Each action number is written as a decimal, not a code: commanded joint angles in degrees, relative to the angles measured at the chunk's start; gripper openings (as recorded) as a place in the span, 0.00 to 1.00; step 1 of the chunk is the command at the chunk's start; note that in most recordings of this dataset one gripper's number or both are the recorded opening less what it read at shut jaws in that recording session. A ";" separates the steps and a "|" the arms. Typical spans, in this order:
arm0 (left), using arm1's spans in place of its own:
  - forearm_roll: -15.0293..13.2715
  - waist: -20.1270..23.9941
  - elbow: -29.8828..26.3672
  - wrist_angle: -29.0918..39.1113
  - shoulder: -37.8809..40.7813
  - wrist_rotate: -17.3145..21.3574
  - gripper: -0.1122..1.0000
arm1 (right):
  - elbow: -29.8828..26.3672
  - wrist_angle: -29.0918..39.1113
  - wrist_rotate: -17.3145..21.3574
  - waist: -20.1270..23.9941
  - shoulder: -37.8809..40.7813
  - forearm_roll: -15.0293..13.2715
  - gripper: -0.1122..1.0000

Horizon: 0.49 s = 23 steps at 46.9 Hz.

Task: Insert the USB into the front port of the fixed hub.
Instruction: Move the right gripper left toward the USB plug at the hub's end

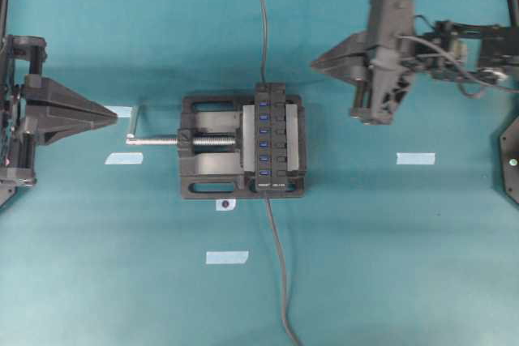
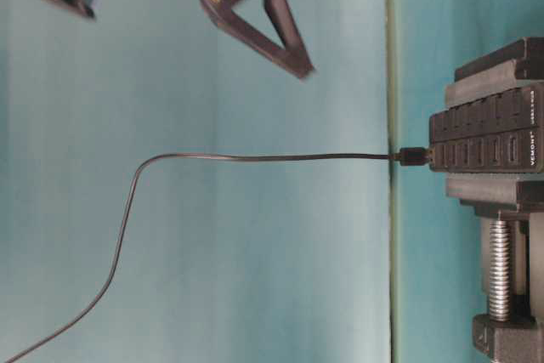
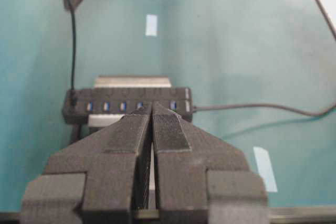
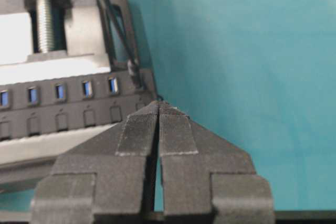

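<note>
The fixed hub [image 1: 272, 137], a narrow black bar with a row of blue ports, is clamped in a vise. The USB [image 2: 414, 157] is a small dark plug that sits in the hub's end port. It also shows in the right wrist view as the USB [image 4: 134, 74], past the last blue port. Its thin cable [image 1: 262, 30] runs off the far edge. My left gripper [image 1: 116, 113] is shut and empty, left of the vise. My right gripper [image 1: 315, 62] hangs shut and empty to the hub's upper right. Both wrist views show the left gripper [image 3: 152, 106] and the right gripper [image 4: 158, 103] with fingers pressed together.
The black vise [image 1: 203, 176] has a silver screw and handle [image 1: 154, 140] pointing at my left gripper. The hub's own dark cable [image 1: 280, 281] trails to the near edge. Pale tape marks [image 1: 415, 158], [image 1: 227, 257], [image 1: 123, 158] lie on the teal mat.
</note>
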 commanded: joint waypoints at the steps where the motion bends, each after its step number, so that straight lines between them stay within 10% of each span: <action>1: 0.18 -0.09 -1.05 0.62 0.35 0.09 0.10 | -2.29 -0.88 -0.97 0.00 1.41 -0.09 0.09; 23: 0.18 0.00 -0.53 1.41 0.35 0.09 0.10 | -5.01 -2.55 -1.41 1.05 9.23 -0.09 0.09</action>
